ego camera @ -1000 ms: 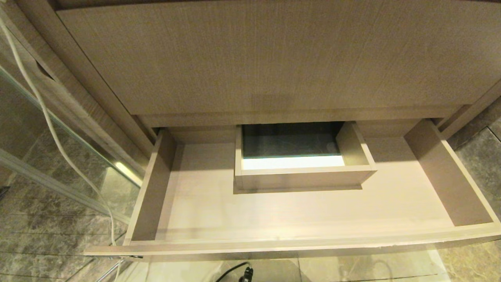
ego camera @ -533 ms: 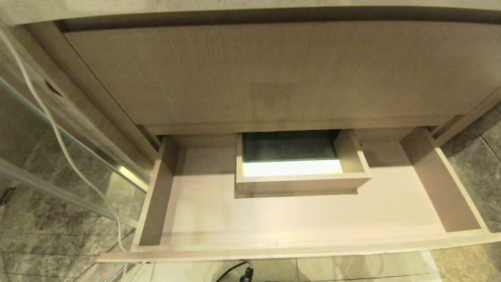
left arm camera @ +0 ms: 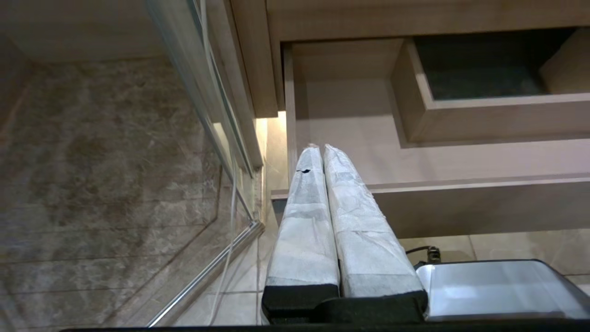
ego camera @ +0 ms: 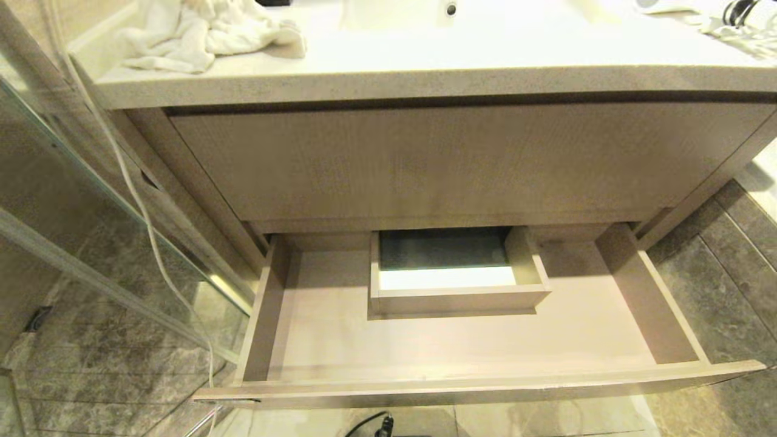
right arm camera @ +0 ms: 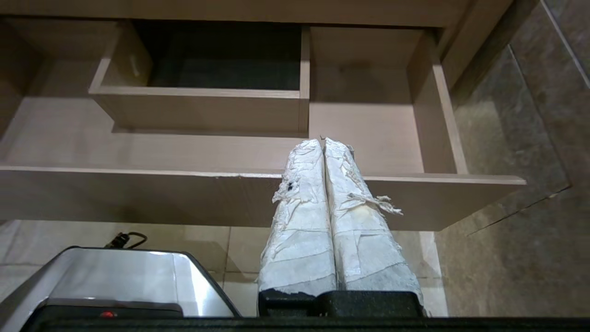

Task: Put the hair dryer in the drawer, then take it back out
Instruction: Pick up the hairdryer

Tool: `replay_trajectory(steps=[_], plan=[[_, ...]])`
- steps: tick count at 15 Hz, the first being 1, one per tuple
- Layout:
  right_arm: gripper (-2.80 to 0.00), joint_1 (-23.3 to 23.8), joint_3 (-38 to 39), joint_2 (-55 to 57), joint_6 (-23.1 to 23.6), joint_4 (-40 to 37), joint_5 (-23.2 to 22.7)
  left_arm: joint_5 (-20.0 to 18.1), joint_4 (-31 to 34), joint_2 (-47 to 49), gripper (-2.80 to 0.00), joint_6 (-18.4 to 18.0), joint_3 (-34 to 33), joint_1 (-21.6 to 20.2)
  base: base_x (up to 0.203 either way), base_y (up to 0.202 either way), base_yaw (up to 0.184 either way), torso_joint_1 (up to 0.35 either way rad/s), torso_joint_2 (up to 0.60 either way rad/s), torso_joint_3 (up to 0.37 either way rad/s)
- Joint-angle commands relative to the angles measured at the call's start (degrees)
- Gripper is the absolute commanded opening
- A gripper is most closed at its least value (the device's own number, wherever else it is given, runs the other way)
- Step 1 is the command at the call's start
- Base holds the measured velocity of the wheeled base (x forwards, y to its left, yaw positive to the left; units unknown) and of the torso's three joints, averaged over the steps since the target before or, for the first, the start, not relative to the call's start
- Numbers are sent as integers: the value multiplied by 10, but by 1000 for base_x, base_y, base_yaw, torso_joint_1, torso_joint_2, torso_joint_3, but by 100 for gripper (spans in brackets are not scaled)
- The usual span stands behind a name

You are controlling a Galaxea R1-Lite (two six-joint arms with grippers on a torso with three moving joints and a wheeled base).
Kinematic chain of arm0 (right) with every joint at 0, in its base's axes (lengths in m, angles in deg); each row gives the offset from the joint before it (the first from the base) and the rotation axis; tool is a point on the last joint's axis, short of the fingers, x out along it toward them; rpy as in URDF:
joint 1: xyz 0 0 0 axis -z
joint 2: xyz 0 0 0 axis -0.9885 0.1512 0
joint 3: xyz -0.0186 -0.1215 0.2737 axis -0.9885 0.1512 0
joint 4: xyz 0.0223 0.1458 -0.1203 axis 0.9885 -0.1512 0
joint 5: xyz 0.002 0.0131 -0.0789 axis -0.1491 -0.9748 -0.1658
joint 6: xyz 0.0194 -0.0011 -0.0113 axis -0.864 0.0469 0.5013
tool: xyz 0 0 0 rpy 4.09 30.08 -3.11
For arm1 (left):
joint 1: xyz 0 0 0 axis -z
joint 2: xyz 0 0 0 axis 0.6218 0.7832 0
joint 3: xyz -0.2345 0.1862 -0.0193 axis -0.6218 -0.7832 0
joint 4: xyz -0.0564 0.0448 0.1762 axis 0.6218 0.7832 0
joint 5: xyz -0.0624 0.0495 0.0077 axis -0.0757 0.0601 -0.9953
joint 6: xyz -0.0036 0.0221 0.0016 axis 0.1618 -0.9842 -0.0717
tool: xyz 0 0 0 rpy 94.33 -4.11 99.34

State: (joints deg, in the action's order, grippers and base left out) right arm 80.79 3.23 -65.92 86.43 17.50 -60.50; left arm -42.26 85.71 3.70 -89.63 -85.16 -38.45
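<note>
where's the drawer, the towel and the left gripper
drawer (ego camera: 461, 340): head view, bare floor of the open drawer.
towel (ego camera: 182, 33): head view, crumpled white cloth on the counter.
left gripper (left arm camera: 321, 148): left wrist view, tips of the shut fingers.

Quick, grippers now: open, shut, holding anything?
Left gripper: shut, holding nothing, in front of the open drawer.
Right gripper: shut, holding nothing, in front of the drawer.

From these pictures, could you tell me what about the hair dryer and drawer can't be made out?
- Hair dryer: head view, cut off by the top edge; only a white sliver shows, uncertain.
- Drawer rear: head view, hidden under the upper panel.
- Drawer front's left end: left wrist view, behind the left gripper.
</note>
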Motion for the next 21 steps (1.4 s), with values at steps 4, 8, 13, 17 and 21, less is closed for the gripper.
replay_trajectory(steps=[4, 8, 13, 17, 21], plan=[[-280, 0, 0, 1, 0, -1, 0, 0, 0, 1, -280, 0, -1, 0, 0, 0, 0, 347, -489, -229], [-280, 0, 0, 1, 2, 2, 1, 0, 1, 1, -280, 0, -1, 0, 0, 0, 0, 321, -515, -241], [-280, 0, 0, 1, 3, 2, 1, 0, 0, 1, -280, 0, -1, 0, 0, 0, 0, 288, -541, -256], [-280, 0, 0, 1, 4, 2, 0, 0, 0, 1, -280, 0, -1, 0, 0, 0, 0, 301, -578, -285], [-280, 0, 0, 1, 4, 1, 0, 0, 0, 1, -280, 0, -1, 0, 0, 0, 0, 285, -550, -271]])
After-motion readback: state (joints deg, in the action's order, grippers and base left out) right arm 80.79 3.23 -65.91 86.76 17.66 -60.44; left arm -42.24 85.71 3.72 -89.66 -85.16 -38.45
